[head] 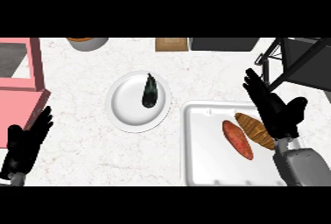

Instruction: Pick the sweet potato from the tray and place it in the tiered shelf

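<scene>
A reddish-orange elongated sweet potato [237,139] is seen lying lengthwise in the white rectangular tray [200,170], just left of the open, empty right hand [276,113].

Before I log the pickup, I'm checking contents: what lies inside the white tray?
Inside the tray: a reddish sweet potato and a croissant. The right hand covers its right edge.

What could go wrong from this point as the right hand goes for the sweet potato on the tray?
1. The sweet potato lies right beside a croissant on the tray; the open right hand, over the croissant's side, could catch the wrong item or knock it.
2. The tiered shelf sits close behind the right hand, so a lift might clip its dark frame.
</scene>
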Controlling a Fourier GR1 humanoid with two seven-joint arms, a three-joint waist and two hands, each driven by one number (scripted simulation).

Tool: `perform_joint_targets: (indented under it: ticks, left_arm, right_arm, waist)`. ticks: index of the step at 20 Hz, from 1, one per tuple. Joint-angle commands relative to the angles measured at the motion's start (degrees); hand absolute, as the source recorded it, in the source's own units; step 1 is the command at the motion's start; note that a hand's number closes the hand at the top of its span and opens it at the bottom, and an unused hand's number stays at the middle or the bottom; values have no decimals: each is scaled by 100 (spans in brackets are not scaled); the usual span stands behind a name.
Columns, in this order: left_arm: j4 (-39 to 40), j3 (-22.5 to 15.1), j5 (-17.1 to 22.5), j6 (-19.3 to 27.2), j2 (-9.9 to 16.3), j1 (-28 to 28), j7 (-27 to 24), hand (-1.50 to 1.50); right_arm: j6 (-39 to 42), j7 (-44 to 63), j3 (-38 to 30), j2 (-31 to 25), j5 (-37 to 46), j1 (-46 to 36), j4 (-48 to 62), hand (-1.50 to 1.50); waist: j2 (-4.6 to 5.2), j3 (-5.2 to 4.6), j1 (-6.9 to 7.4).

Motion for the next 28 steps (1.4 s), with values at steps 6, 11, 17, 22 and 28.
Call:
perform_joint_targets:
  ticks: [6, 11, 17, 22, 28]
  left_arm:
    - [-220, 575, 206, -201, -85, -75, -436, 0]
    - [-408, 373, 253, -342, -206, 171, -365, 0]
    - [-55, 636, 87, -462, -486, -94, -415, 0]
    - [-347, 679, 221, -574, -265, 203, -299, 0]
    - [-238, 785, 205, -714, -253, 276, -493, 0]
  right_arm:
    - [559, -1103, 743, 490, 450, -640, -244, 150]
    - [-2368, -1249, 814, 478, 2987, 456, 234, -150]
    - [-2197, -361, 1940, 643, 3650, 1728, -1350, -150]
    - [-1770, 1420, 1756, -332, 5136, 1525, -1793, -150]
    - [110, 2992, 2042, -906, 5688, 1252, -2382, -150]
  waist:
    - [39, 65, 14]
    - [30, 66, -74]
    - [33, 60, -146]
    - [-5, 40, -179]
    - [14, 42, -117]
